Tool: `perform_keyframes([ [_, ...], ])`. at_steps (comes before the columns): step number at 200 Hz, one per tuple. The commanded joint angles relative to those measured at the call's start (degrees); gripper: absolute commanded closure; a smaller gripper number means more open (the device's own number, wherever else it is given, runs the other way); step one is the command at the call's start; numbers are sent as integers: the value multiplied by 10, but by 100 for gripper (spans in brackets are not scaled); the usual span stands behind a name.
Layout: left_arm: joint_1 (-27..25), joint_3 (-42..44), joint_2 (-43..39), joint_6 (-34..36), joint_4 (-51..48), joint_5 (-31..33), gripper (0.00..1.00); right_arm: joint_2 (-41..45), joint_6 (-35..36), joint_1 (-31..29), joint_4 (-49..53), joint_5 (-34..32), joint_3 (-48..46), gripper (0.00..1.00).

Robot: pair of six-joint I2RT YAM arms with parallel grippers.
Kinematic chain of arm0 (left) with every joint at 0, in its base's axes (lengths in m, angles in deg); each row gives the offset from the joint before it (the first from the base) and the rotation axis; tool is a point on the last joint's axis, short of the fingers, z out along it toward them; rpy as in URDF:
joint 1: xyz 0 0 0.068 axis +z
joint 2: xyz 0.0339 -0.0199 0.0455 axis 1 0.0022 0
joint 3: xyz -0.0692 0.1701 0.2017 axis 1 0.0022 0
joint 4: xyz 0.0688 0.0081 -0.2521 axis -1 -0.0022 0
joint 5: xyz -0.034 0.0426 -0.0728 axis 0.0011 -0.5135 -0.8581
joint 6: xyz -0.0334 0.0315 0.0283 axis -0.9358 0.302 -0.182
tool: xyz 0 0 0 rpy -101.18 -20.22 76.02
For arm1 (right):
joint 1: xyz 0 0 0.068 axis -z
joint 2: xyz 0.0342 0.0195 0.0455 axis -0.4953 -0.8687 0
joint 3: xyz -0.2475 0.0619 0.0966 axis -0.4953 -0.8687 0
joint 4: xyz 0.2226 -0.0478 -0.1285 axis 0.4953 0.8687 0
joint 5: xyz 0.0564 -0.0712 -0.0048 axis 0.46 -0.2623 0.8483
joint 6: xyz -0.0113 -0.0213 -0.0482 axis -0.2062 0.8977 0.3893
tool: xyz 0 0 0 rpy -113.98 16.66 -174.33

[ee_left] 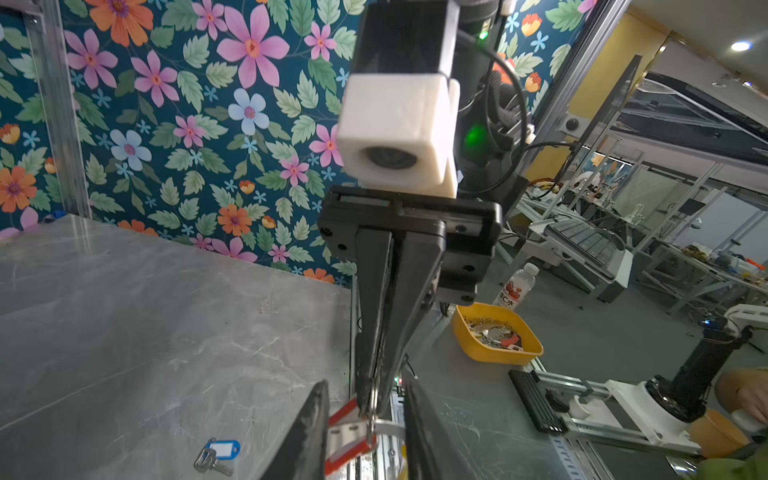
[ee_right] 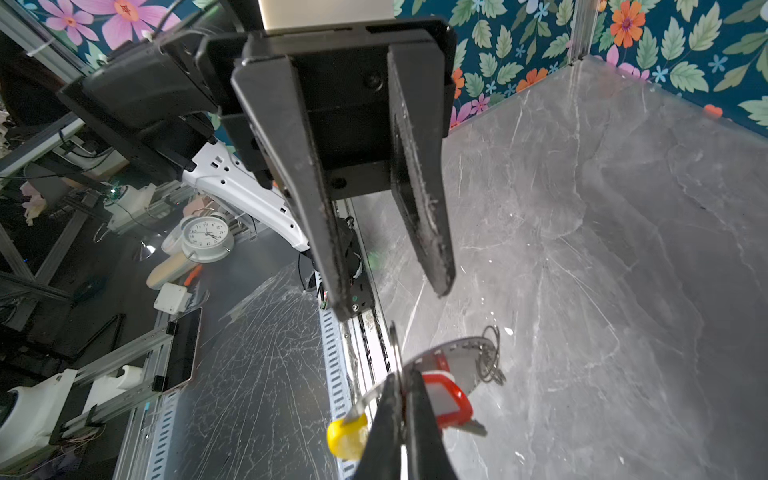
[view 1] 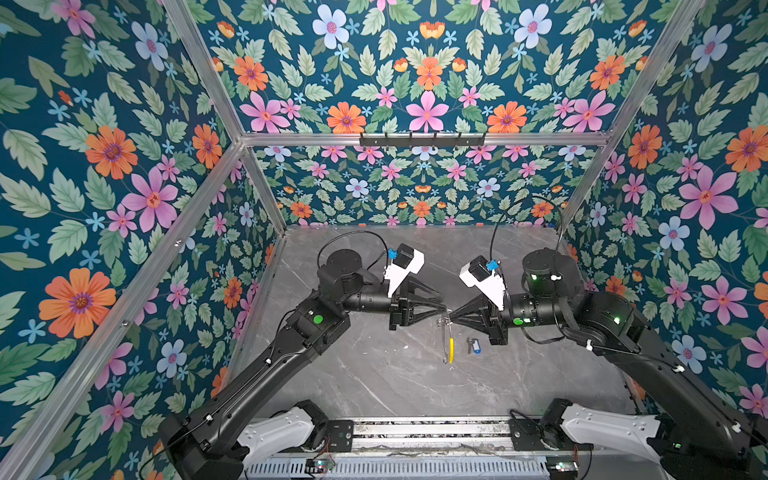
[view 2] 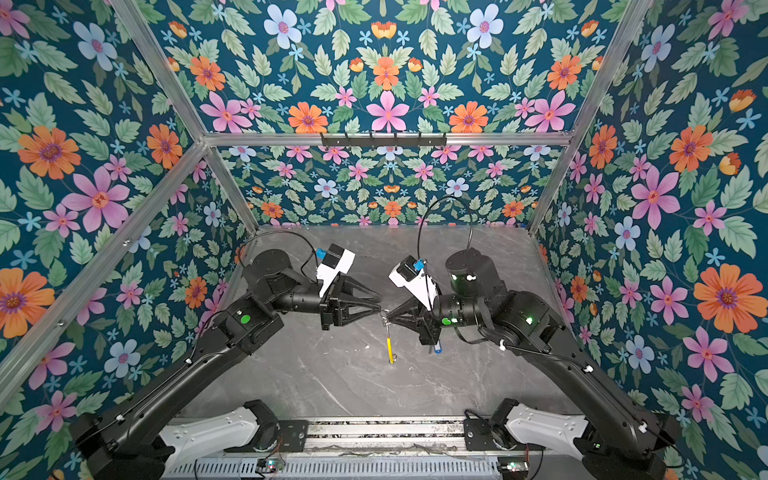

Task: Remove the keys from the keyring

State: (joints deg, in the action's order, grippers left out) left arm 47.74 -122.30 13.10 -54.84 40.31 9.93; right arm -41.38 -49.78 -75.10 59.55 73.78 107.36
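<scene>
Your right gripper is pressed together on the keyring. It pinches the upper rim and holds the keyring hanging above the bench. These views do not show whether the fingers bite the hoop itself or a split ring at that spot.

Your left gripper faces it tip to tip. Its jaws are spread and hold nothing, and the tips stop just short of the hoop.

The keyring is a flat dark grey hoop, and in both top views you see it nearly edge-on, hanging down from the pinch. Its yellow arc sits on the lower part. Small silver split rings bunch on the rim away from the pinch. The lowest point is well clear of the bench.

The red key has a red oblong tag with a white insert and a silver blade. It hangs against the hoop, just beside the right fingers.

The blue key has a blue tag with a white insert and a silver blade. It lies flat on the bench, apart from the keyring, near the bench's middle and toward its right edge, under the right gripper.
</scene>
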Motion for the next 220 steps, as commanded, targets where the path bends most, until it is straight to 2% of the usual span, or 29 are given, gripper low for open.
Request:
perform_keyframes([
  [1, 0, -12, 5, 39, -57, -32, 65, -5, 16, 0, 16, -13, 8, 100],
  [65, 0, -17, 20, 43, -63, -41, 72, -15, 10, 0, 8, -23, 15, 100],
  [107, -1, -21, 24, 45, -66, -42, 84, -30, 8, 0, 23, -41, 27, 100],
  [148, -1, -20, 26, 47, -69, -43, 82, -34, 3, 0, 22, -44, 32, 100],
  [195, -2, -20, 29, 52, -66, -42, 88, -47, 1, -3, 24, -47, 40, 100],
  [220, -4, -10, 23, 56, -45, -31, 100, -52, 2, -10, 20, -62, 41, 100],
])
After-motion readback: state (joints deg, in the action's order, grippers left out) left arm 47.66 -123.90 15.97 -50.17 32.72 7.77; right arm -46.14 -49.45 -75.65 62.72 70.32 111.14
